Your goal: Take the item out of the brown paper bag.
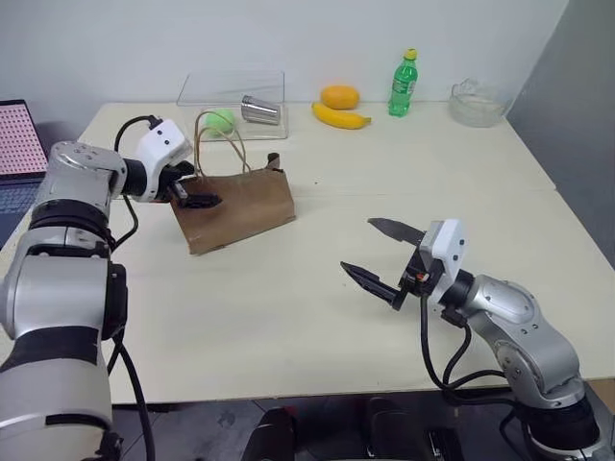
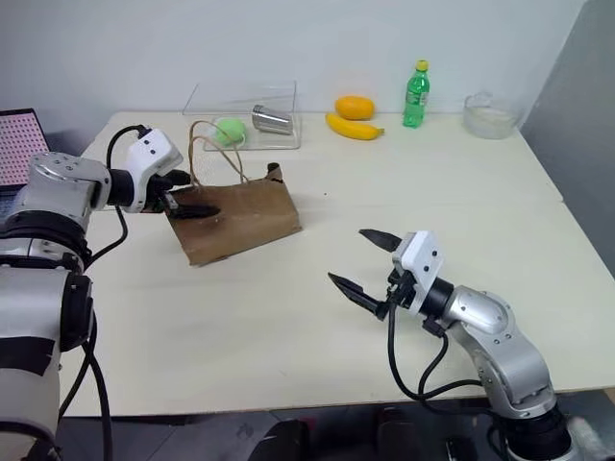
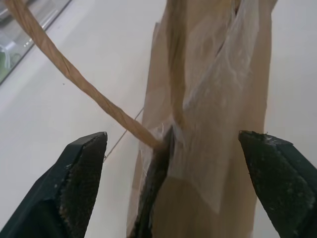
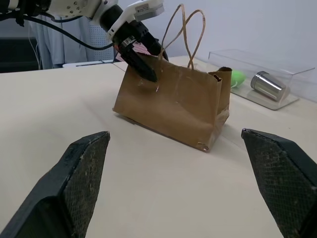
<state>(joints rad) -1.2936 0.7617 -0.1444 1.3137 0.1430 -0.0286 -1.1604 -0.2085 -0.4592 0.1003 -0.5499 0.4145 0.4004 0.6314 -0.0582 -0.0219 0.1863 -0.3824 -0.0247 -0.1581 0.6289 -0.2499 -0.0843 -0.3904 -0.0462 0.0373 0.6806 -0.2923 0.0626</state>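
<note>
The left claw (image 1: 199, 201) is open around the top edge of the brown paper bag (image 1: 240, 206), near the counter's (image 1: 317, 288) far left corner. The right claw (image 1: 382, 254) waits, wide open and empty. Next, pinch the bag's rim and open it. I can't see the item.

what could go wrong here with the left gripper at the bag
The left gripper is open at the top edge of the brown paper bag, close to a cord handle. It could snag the cord. The upright bag looks light, so a push might tip or slide it. The right gripper is open, too far away to brace it.
</note>
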